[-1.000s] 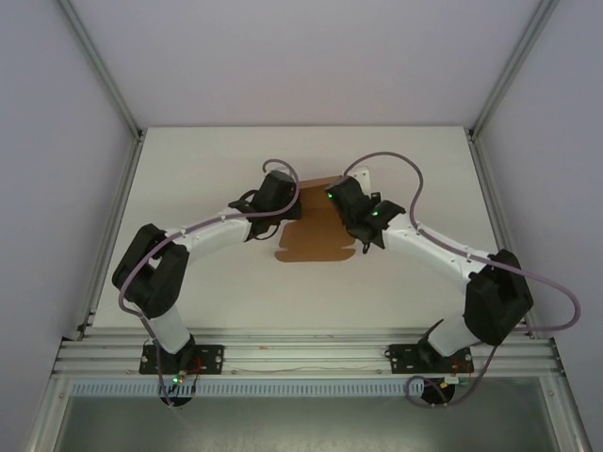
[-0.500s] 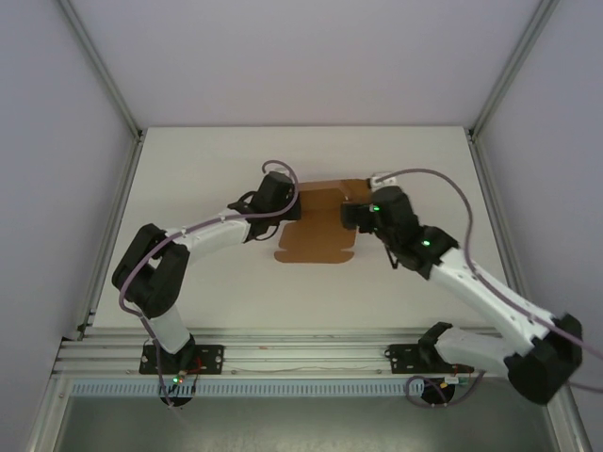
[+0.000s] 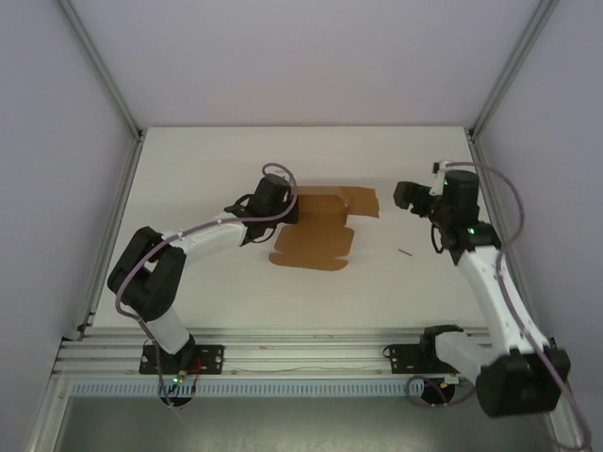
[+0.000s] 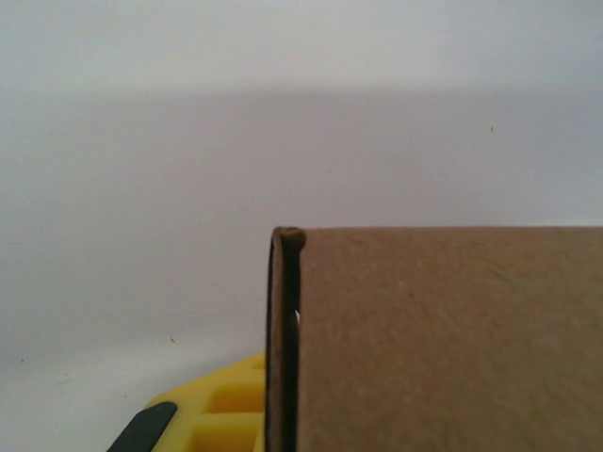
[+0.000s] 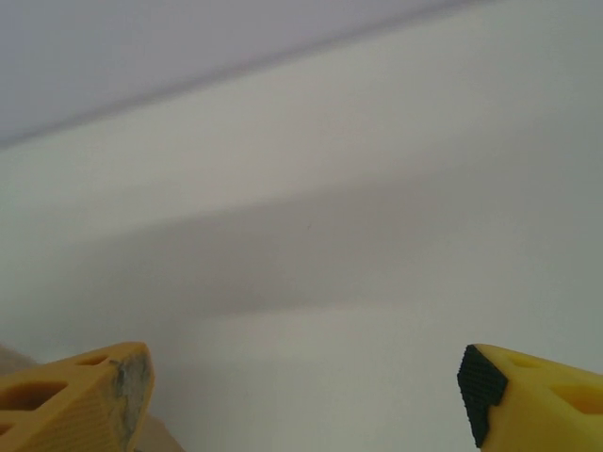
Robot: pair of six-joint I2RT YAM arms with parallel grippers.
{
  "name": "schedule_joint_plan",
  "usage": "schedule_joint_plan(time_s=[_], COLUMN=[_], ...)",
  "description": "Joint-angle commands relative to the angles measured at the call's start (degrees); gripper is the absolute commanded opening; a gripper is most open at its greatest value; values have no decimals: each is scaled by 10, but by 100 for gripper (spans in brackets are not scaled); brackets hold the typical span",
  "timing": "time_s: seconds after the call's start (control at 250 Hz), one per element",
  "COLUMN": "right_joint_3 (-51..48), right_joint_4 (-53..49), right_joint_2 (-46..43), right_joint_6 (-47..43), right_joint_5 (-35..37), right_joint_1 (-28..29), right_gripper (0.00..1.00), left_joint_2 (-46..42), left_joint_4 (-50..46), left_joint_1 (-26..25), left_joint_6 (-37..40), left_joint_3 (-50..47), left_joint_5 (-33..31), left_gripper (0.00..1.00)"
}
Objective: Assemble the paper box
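Note:
The paper box [image 3: 318,234] is a partly folded brown cardboard sheet with flaps, lying at mid table. My left gripper [image 3: 285,205] is shut on the sheet's left edge. In the left wrist view the gripped cardboard panel [image 4: 443,339] stands on edge close to the lens, with one yellow finger [image 4: 221,407] showing to its left. My right gripper [image 3: 402,196] hovers to the right of the sheet, apart from it. Its jaws stand wide open with nothing between the two yellow fingertips [image 5: 89,395]; a sliver of cardboard [image 5: 158,439] shows at the bottom left.
A small dark speck [image 3: 404,252] lies on the white table [image 3: 207,282] right of the sheet. Grey walls and aluminium frame posts [image 3: 111,94] close the table in at the back and sides.
My right gripper has let go of the sheet's right side, opened, and swung away to the right. The sheet has shifted slightly, its right flap now lying flat. The left gripper keeps its hold.

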Motion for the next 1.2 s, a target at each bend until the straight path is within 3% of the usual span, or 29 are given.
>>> schedule_joint_plan(time_s=[0.0, 0.132, 0.288, 0.36, 0.46, 0.779, 0.879, 1.055, 1.195], right_joint_3=[12, 1, 4, 9, 21, 56, 54, 53, 53], right_joint_4=[-17, 38, 53, 39, 21, 58, 72, 81, 83], right_joint_2=[61, 108, 136, 147, 162, 211, 204, 197, 196], right_joint_6=[-74, -109, -133, -167, -204, -184, -193, -203, -221], right_joint_5=[-195, -362, -409, -426, -405, -321, -260, -235, -211], right_joint_1=[0, 1, 13, 31, 60, 109, 133, 152, 165], right_gripper=[82, 74, 61, 60, 60, 57, 59, 61, 70], left_joint_2=[-21, -20, -13, -9, -3, -2, -2, 4, 4], left_joint_4=[16, 14, 11, 12, 9, 8, -1, -14, -14], left_joint_1=[2, 2, 2, 3, 2, -2, -4, -6, -8], left_joint_6=[10, 10, 9, 9, 13, 23, 25, 25, 28], left_joint_3=[-5, -1, 5, 8, 14, 18, 21, 30, 32], left_joint_5=[7, 8, 12, 13, 18, 32, 20, 17, 20], left_gripper=[0, 0, 0, 0, 0, 0, 0, 0, 0])
